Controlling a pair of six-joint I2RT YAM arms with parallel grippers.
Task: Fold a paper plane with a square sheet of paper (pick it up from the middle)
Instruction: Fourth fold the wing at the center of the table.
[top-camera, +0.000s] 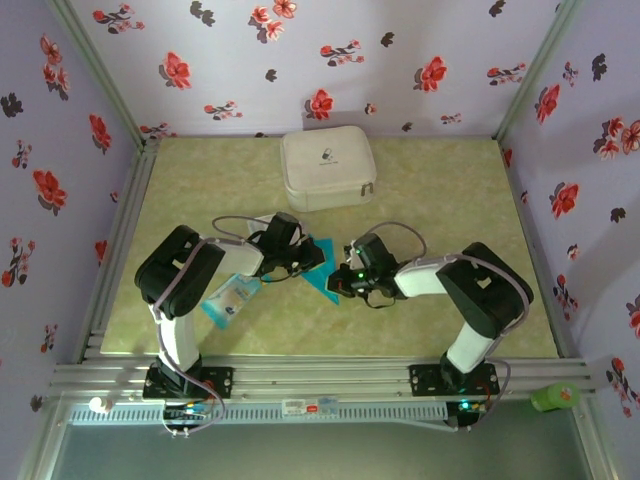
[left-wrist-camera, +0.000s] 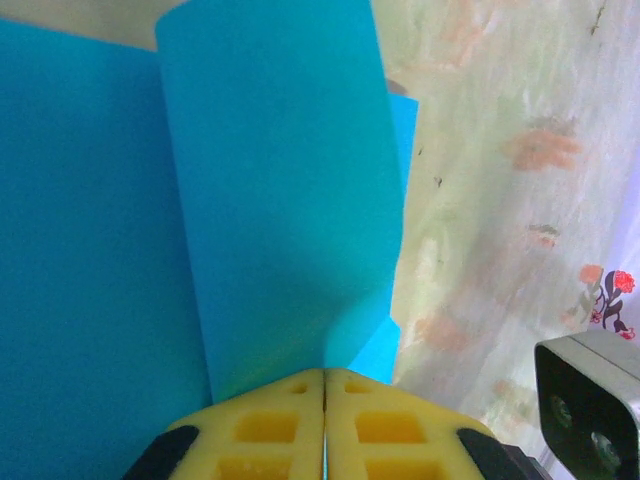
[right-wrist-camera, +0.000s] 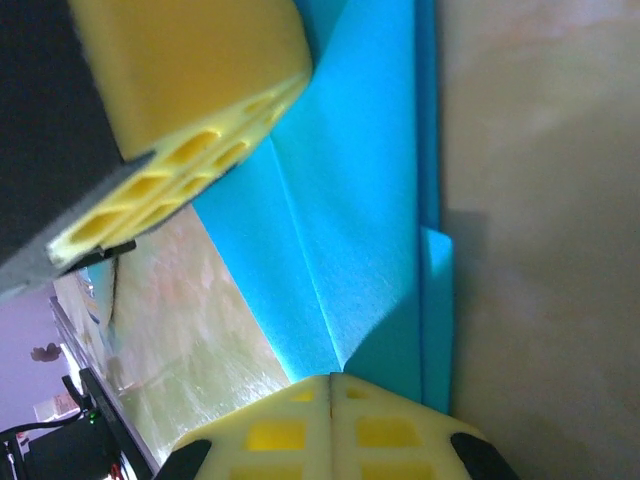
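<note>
On the pale green marbled table (top-camera: 450, 200), near its middle, you have the thin, partly folded bright blue square sheet of paper (left-wrist-camera: 280, 200) between both arms, left gripper (left-wrist-camera: 325, 395) and right gripper (right-wrist-camera: 332, 395) each clenched on one edge, its crease running across between them.

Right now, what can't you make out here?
- Top external: blue paper sheet mostly under left gripper and right gripper; fold shape unclear.
- Left wrist: sheet's edges cut by frame.
- Right wrist: blurred yellow pad covers part of sheet.
- Top external: plastic packet partly under left arm.
</note>
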